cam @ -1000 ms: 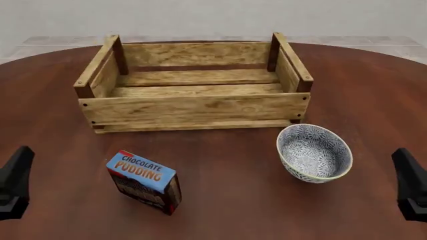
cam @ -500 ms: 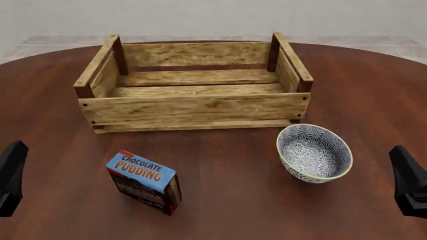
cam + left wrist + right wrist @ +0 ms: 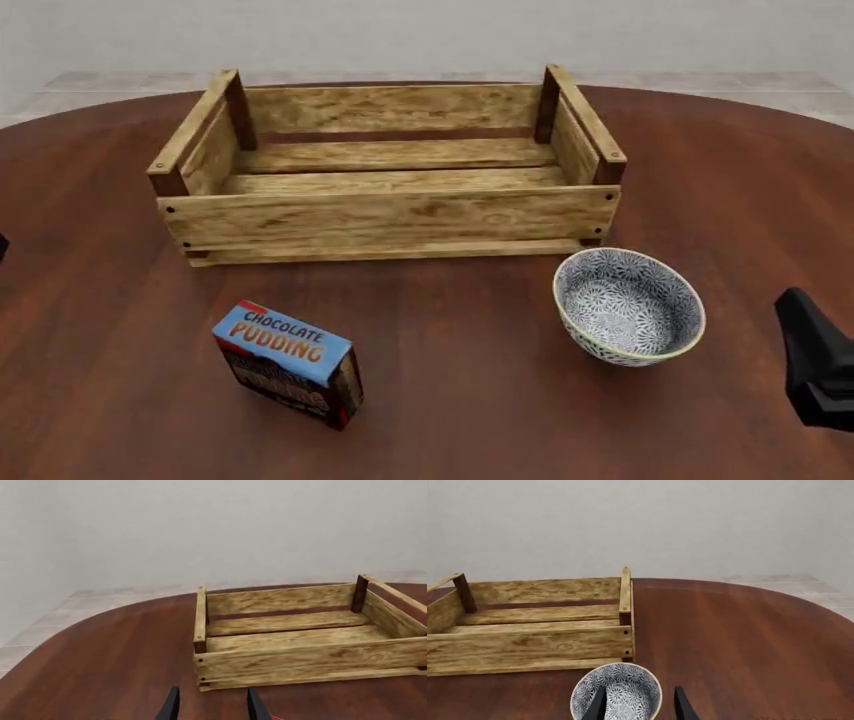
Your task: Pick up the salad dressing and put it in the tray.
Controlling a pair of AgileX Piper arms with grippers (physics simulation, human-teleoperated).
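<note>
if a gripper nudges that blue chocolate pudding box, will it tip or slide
The blue cardboard chocolate pudding box stands upright on a narrow base, so a high nudge would probably tip it. It looks light and stiff, so a low push may slide it across the smooth dark wooden table.

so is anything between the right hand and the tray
Yes, the bowl sits between the right hand and the tray, by its near right corner. The salad dressing shows in no view.

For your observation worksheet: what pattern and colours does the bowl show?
The bowl has a blue-and-white floral pattern, clearest in the front view.
</note>
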